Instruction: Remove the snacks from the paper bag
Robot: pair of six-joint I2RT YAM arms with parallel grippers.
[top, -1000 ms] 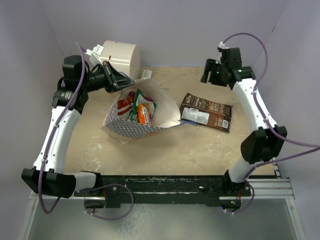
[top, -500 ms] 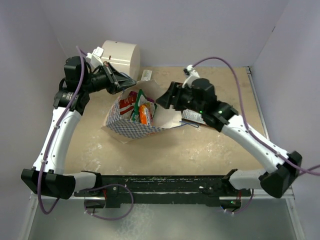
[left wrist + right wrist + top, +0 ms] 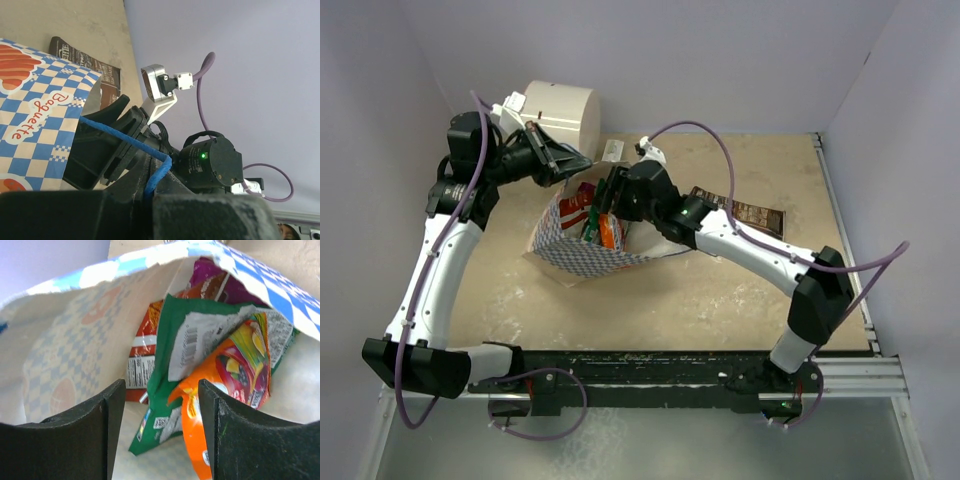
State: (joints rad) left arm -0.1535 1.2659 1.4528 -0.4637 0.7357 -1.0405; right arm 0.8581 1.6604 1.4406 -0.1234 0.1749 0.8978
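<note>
From above, the paper bag [image 3: 582,250] lies on the table [image 3: 720,290] left of centre, its mouth turned toward the upper right, with red-orange [image 3: 572,208], green [image 3: 591,216] and orange [image 3: 611,231] snacks showing inside. The left tool [image 3: 572,160] is at the bag's upper rim, in front of a cream cylinder [image 3: 565,115]. The right tool [image 3: 605,200] reaches into the mouth. A brown packet [image 3: 745,214] lies on the table right of the bag, partly under the right arm. In the left wrist view, the bag's blue cord handle [image 3: 125,139] runs taut from the checkered side [image 3: 40,115] down into the dark, blurred left tool [image 3: 147,210] at the bottom edge, which looks clenched on it. The brown packet [image 3: 107,75] shows in the upper left. In the right wrist view, the right tool [image 3: 160,390] is spread wide and grips nothing. Its two dark fingers [image 3: 85,435] frame the lower end of the green packet and part of the orange one. Beyond their tips lie the rest of both, the red-orange one [image 3: 145,345] and a purple one [image 3: 215,277] at the back. Whether the fingers touch any packet cannot be told.
</note>
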